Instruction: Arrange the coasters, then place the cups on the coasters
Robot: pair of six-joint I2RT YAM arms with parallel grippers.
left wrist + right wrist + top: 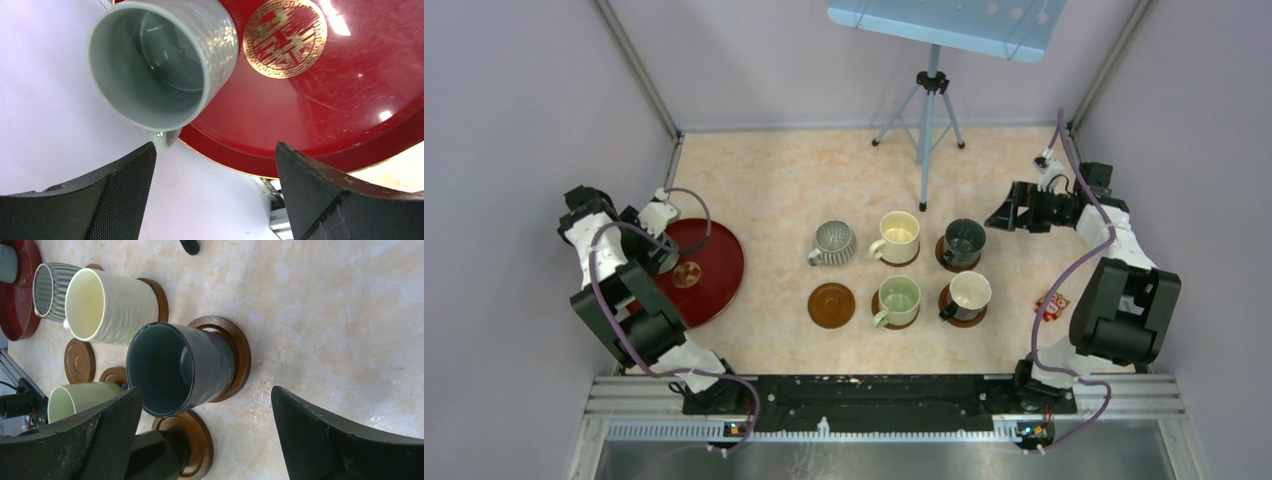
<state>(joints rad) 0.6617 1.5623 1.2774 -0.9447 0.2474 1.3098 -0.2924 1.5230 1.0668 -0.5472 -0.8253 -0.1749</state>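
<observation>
**Last cup waits on the tray**

Five cups stand in two rows mid-surface [764,190]: the ribbed grey cup [834,243], cream cup [897,238] and dark green-grey cup [962,242] in the far row; the pale green cup [897,300] and white-lined dark cup [965,296] in the near row; each seems to sit on a brown disc, though only a sliver shows under the ribbed one. One bare coaster [831,305] lies at the left end of the near row, just beside the pale green cup. The plain grey cup [150,65] stands upright on the red tray [325,115] near its rim, well apart from the rows; its handle [162,139] points toward the left jaws. Those jaws are spread, with nothing between them; the right jaws are spread and empty too, near the dark green-grey cup.

The step in hand looks like the grasp of this last cup. Take it across the wall, one finger inside the rim and one outside, away from the handle; the glaze will likely be slippery, so close firmly; lift straight up before crossing the tray's rim; lower it centred on the bare coaster, minding the ribbed and pale green neighbours.
</observation>
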